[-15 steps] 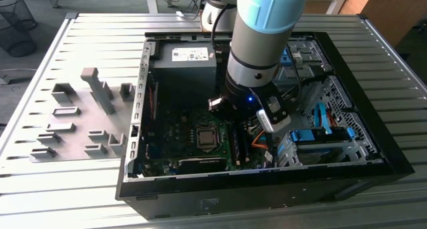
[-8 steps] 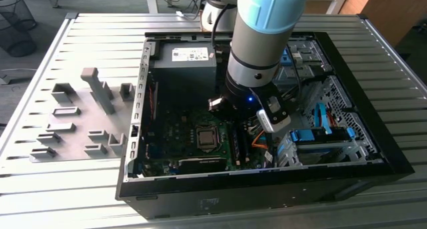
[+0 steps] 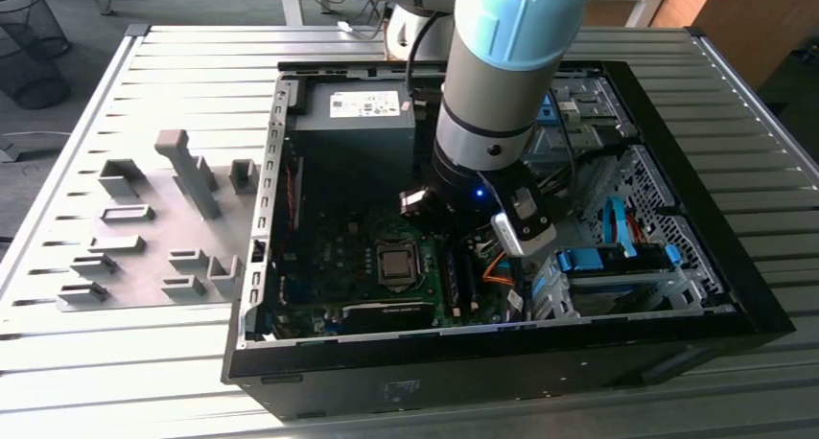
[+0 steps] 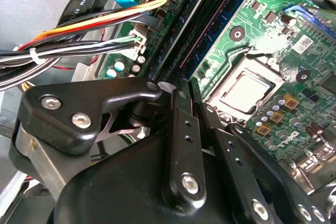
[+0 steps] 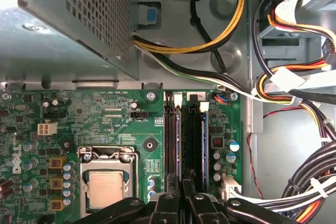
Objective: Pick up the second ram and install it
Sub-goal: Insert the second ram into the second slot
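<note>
The arm (image 3: 505,84) reached down into the open case (image 3: 749,310), which lay on the slatted table (image 3: 192,65). In the first wrist view the gripper (image 5: 182,190) was at its narrow setting: the two fingers (image 5: 168,203) lay side by side with only a thin seam between them, and their tips hung over the end of the memory slots (image 5: 172,145) just beside the CPU socket (image 5: 107,182). It could not be determined whether the tips touched the slots. The second ram (image 5: 203,145) stood on edge in the slot bank, showing as a thin blue strip on the side of the bank away from the socket and running parallel to it; the exact slot could not be determined. In the second wrist view the same blue strip ran along the slots beside the socket, ahead of the fingertips. The power supply (image 5: 79,19) sat near the socket, at the far end of the slots from the gripper. A cable bundle (image 5: 294,93) ran past the slot bank on the side away from the socket. In the exterior view, a grey fixture plate (image 3: 141,228) lay on the table outside the case, well apart from the socket.
</note>
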Tool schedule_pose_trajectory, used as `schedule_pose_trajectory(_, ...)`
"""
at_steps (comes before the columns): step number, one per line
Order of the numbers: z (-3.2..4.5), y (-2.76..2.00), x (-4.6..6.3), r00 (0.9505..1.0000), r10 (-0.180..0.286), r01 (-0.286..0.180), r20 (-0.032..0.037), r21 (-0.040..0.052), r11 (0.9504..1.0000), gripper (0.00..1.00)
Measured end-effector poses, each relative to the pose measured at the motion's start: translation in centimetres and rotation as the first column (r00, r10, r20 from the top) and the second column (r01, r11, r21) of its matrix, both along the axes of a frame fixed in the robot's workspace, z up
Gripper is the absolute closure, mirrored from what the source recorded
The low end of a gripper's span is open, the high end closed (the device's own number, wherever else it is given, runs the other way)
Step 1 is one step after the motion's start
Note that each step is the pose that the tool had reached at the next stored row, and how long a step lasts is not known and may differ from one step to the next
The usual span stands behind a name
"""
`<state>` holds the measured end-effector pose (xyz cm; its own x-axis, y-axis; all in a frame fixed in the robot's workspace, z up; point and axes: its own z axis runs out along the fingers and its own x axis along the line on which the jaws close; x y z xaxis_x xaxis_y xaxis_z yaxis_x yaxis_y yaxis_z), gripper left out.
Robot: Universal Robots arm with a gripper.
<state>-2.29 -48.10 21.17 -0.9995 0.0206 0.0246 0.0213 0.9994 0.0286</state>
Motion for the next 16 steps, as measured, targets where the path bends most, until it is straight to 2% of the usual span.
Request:
schedule_pose_trajectory(6, -0.09, 0.01, 0.0, 1.0000, 0.000, 0.000, 0.0002, 0.0004, 1.0000, 0.86)
schedule_pose_trajectory(7, -0.10, 0.01, 0.0, 1.0000, 0.000, 0.000, 0.0002, 0.0003, 1.0000, 0.85)
schedule_pose_trajectory(8, -0.12, 0.01, 0.0, 1.0000, 0.000, 0.000, 0.0002, 0.0003, 1.0000, 0.79)
schedule_pose_trajectory(11, -0.06, 0.00, 0.0, 1.0000, 0.000, 0.000, 0.0001, 0.0001, 1.0000, 0.79)
schedule_pose_trajectory(13, 0.31, 0.01, 0.0, 1.0000, 0.000, 0.000, 0.0001, 0.0003, 1.0000, 0.79)
schedule_pose_trajectory(16, 1.40, 0.01, 0.0, 1.0000, 0.000, 0.000, 0.0001, 0.0001, 1.0000, 0.79)
